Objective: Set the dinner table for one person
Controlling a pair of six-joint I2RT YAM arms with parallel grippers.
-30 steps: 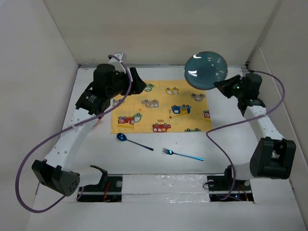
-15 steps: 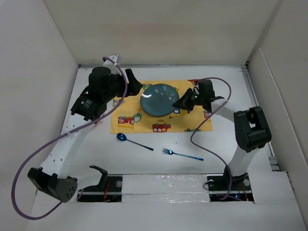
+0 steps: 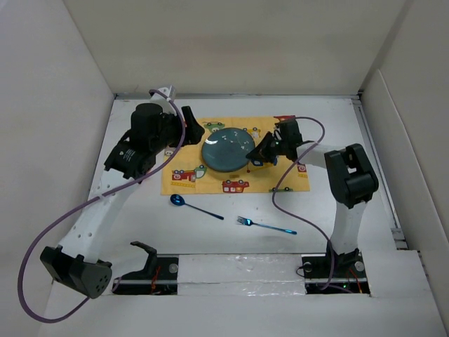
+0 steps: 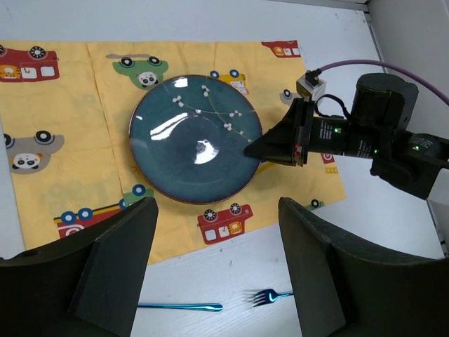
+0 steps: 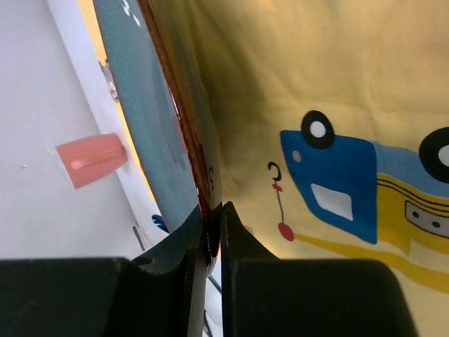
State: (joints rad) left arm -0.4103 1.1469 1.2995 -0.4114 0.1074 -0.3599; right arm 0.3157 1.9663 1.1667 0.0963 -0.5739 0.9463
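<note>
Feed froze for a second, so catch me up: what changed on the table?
The right end effector swung the plate from high at the far right, leftward and down to the middle of the placemat, still shut on its rim. The left end effector barely shifted and stands open. Spoon, fork and placemat stayed put.

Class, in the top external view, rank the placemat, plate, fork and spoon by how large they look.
1. Yellow placemat
2. Blue plate
3. Fork and spoon: both thin and of similar length, too close to rank.
</note>
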